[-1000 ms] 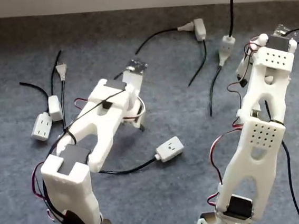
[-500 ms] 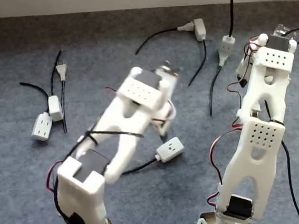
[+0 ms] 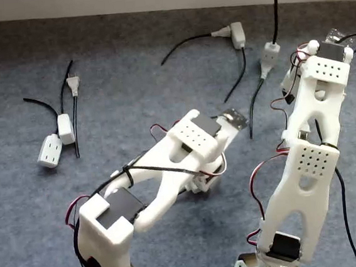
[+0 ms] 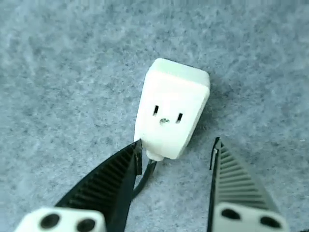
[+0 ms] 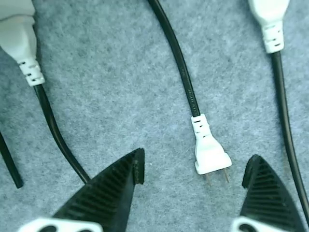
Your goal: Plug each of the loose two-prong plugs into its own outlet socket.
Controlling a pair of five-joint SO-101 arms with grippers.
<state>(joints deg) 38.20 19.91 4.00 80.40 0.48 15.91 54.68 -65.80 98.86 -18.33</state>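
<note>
Left wrist view, landmark: a white outlet socket (image 4: pixel 173 108) lies flat on grey carpet (image 4: pixel 58 72), slots facing up, its black cord (image 4: pixel 145 176) leaving the end toward the camera. The left gripper (image 4: pixel 176 144) hangs over that cord end with its claw spread apart and empty. One black finger (image 4: pixel 116 179) has its tip right beside the cord, just at the socket's edge; the other stands clear on the opposite side.

Right wrist view: the right gripper (image 5: pixel 196 155), claw also wide apart and holding nothing, straddles a loose two-prong plug (image 5: pixel 210 157). The plug's bare prongs point back toward the gripper's base, and its black cable (image 5: pixel 178 58) runs away from the gripper.

High view: the left arm (image 3: pixel 186 151) bends over the outlet socket; the right arm (image 3: pixel 319 126) stretches to the right of it and beyond. A second socket (image 3: pixel 49 151) lies well to the left of the outlet socket, with a slim plug (image 3: pixel 73 83) farther beyond that. A white connector (image 3: pixel 270 54) lies beyond the outlet socket to its right.
</note>
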